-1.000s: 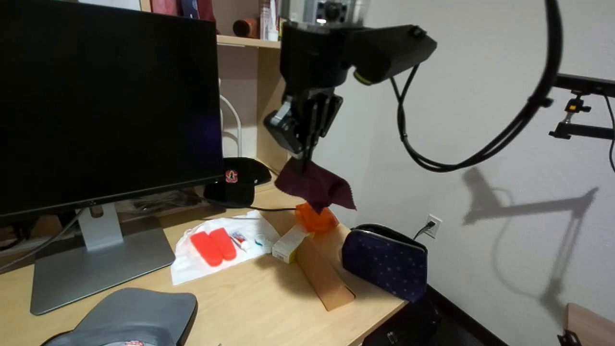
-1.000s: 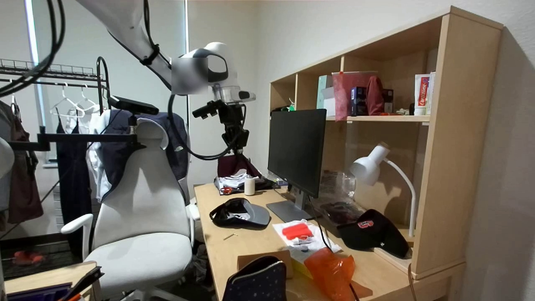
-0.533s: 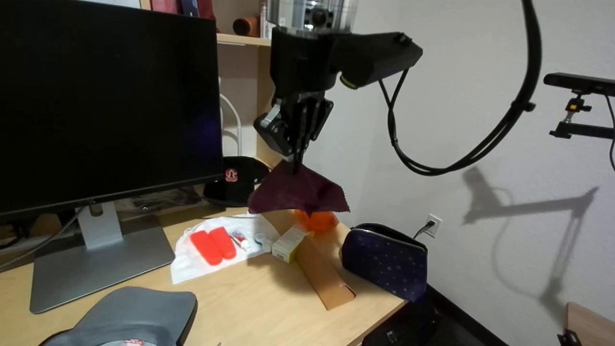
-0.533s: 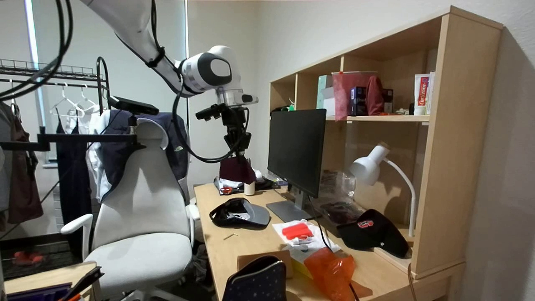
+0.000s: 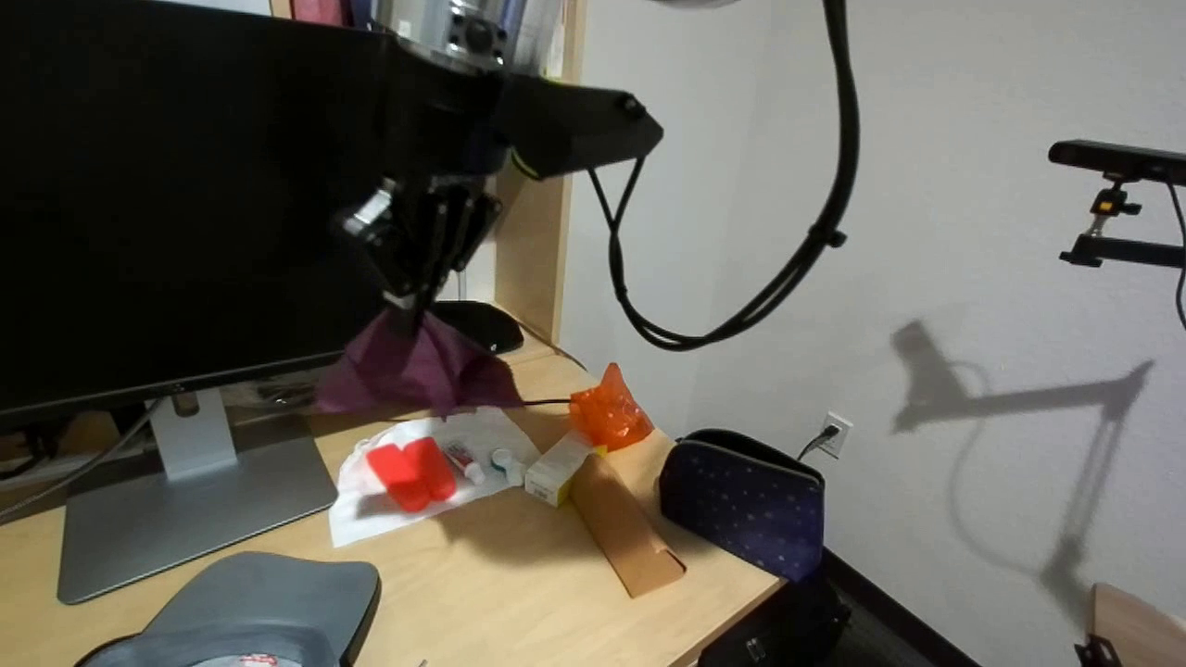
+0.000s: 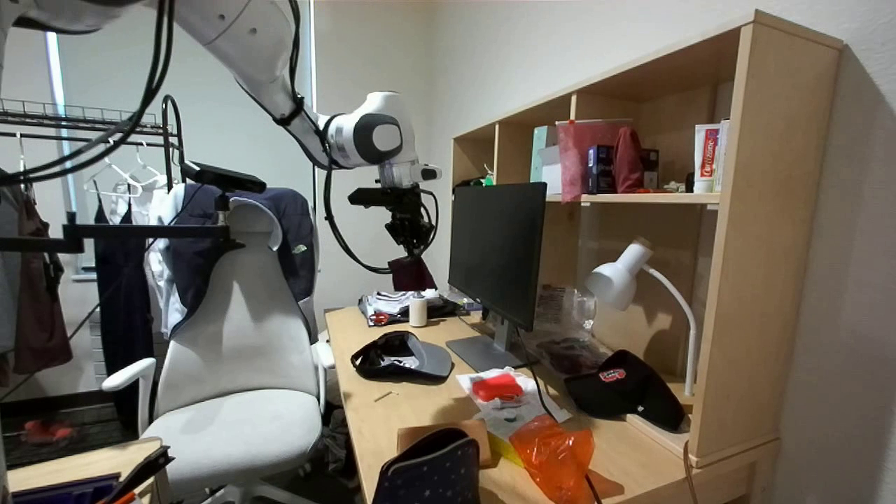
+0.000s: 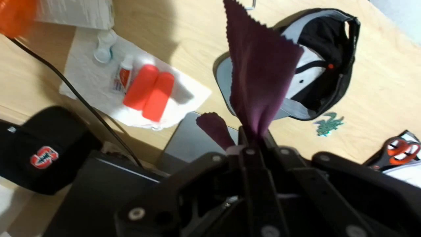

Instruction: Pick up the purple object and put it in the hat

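Cloth (image 5: 435,371): purple, hanging in folds, well above the surface (image 5: 500,611) and apart from the hat (image 5: 259,602).
Gripper (image 7: 255,136): narrow, jaws pinched together on a gathered part of the cloth; since the earlier frame it has swung toward 9 o'clock in an exterior view, now crossing the edge of the monitor (image 5: 185,204).
Hat: unmoved, hollow side up; at 7 o'clock from the cloth in an exterior view; at 1 o'clock from the gripper in the wrist view, partly behind the cloth.
Red pieces (image 5: 410,474): unmoved, on the white sheet (image 5: 357,528), at 6 o'clock from the cloth in an exterior view.
Black cap (image 5: 484,324): more hidden behind the cloth there than before.
Orange piece (image 5: 611,412): at 3 o'clock there; partly covered before, now in full view.
Bottle (image 6: 418,311): at 6 o'clock from the cloth in an exterior view, now clear of it.
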You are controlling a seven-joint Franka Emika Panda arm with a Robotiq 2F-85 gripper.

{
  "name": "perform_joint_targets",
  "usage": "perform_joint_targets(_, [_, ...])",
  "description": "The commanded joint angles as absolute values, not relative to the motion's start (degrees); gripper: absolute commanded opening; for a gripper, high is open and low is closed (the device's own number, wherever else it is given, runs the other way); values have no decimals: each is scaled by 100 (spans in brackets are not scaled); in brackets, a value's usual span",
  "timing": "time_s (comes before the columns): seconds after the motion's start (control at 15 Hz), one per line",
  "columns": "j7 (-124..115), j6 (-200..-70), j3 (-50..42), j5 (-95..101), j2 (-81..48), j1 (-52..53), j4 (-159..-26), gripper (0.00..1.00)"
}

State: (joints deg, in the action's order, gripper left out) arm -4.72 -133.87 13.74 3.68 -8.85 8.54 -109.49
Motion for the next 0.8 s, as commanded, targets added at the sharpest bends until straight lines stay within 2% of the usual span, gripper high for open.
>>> perform_joint_targets(0.0, [648,-12744,1444,-184,-1359,987,-9983,8])
perform_joint_targets(0.2, [1128,-12023,1433,-272,-1417,1044,-9551,8])
perform_joint_targets(0.27, [743,-12415,1363,-152,-1296,1116,-9896,8])
perform_joint_targets(0.73, [1093,-12271,1390,-148,-1743,1177,-9507,8])
